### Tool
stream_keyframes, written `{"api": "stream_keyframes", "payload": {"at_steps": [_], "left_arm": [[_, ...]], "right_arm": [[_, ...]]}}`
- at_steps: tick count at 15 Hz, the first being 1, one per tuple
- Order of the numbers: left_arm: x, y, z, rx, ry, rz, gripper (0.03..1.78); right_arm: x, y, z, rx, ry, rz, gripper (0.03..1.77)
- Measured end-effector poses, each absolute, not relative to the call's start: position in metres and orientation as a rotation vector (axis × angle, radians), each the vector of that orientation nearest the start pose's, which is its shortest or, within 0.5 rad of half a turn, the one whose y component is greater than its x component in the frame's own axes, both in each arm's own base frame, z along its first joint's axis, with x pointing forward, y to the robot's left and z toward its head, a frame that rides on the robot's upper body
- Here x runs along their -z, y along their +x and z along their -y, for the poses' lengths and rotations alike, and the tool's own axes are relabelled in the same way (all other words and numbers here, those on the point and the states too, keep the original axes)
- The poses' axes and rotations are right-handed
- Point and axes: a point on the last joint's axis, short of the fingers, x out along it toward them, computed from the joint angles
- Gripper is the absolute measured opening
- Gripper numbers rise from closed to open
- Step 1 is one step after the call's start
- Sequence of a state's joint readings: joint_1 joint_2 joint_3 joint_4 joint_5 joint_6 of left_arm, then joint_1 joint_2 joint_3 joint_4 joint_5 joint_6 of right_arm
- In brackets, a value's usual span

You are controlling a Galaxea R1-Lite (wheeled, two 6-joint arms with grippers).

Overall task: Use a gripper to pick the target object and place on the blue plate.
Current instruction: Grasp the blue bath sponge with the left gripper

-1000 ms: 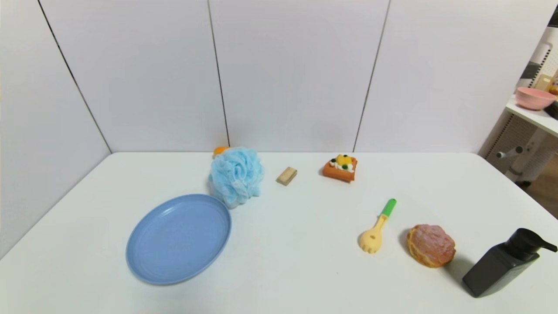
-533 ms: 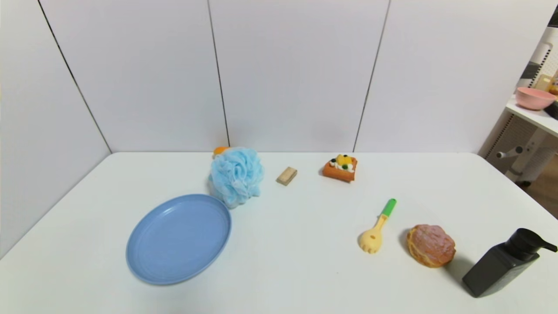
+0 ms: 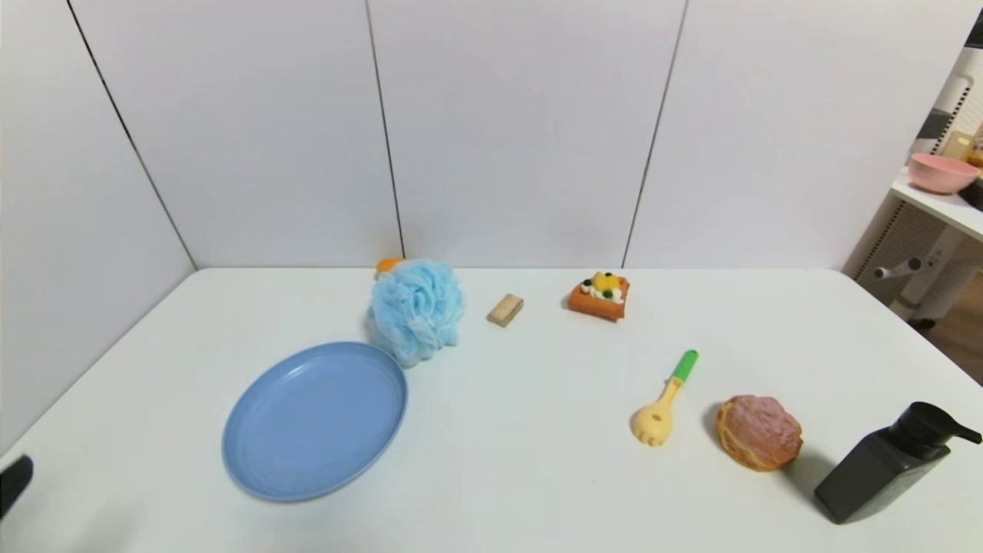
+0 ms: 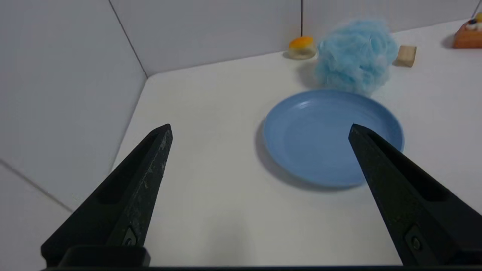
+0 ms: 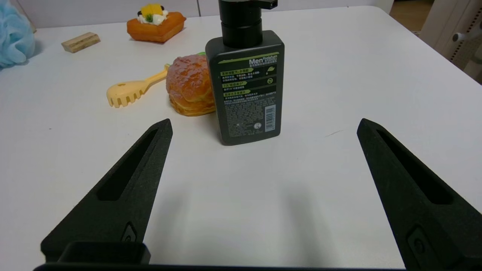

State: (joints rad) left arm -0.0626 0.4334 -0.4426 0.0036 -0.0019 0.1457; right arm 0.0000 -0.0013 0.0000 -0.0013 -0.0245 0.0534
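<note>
Left gripper (image 4: 260, 128) fingers spread wide, aimed past blue plate (image 4: 297, 139) at bath pouf (image 4: 356, 56) touching its rim. Right gripper (image 5: 263, 126) parked, also spread.

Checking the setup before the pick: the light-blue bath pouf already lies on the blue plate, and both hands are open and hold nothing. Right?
Not quite. The bath pouf sits on the table behind the blue plate, at its far rim, not on it; the head view shows this. The left hand and right hand are open and empty.

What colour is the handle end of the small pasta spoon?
Green on the spoon, the rest pale yellow; it shows best in the head view.
</note>
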Motion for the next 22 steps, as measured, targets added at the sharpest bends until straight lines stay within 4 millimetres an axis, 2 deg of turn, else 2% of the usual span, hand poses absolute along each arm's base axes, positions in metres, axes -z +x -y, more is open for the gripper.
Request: {"api": "stream_keyframes", "payload": {"at_steps": [3,5,8,10,13,15,17,19,22], "left_arm": [[-0.276,0.051,0.007,0.142,0.151,0.003,1.69],[-0.312,0.096,0.017,0.186,0.167,-0.03,1.69],[-0.351,0.181,0.041,0.246,0.183,-0.058,1.69],[-0.362,0.241,0.062,0.311,0.189,-0.07,1.69],[-0.35,0.323,0.1,0.426,0.198,-0.133,1.69],[-0.318,0.357,0.128,0.498,0.216,-0.29,1.69],[-0.271,0.373,0.149,0.555,0.253,-0.529,1.69],[-0.233,0.382,0.163,0.586,0.285,-0.7,1.69],[-0.198,0.395,0.175,0.601,0.306,-0.79,1.69]], "right_arm": [[-0.076,-0.023,0.001,0.024,0.053,0.003,1.7],[-0.076,-0.023,0.001,0.024,0.053,0.003,1.7],[-0.076,-0.023,0.001,0.024,0.053,0.003,1.7],[-0.076,-0.023,0.001,0.024,0.053,0.003,1.7],[-0.076,-0.023,0.001,0.024,0.053,0.003,1.7],[-0.075,-0.023,0.001,0.024,0.054,0.002,1.7],[-0.076,-0.023,0.001,0.024,0.053,0.003,1.7],[-0.076,-0.023,0.001,0.024,0.053,0.003,1.7],[-0.076,-0.023,0.001,0.024,0.053,0.003,1.7]]}}
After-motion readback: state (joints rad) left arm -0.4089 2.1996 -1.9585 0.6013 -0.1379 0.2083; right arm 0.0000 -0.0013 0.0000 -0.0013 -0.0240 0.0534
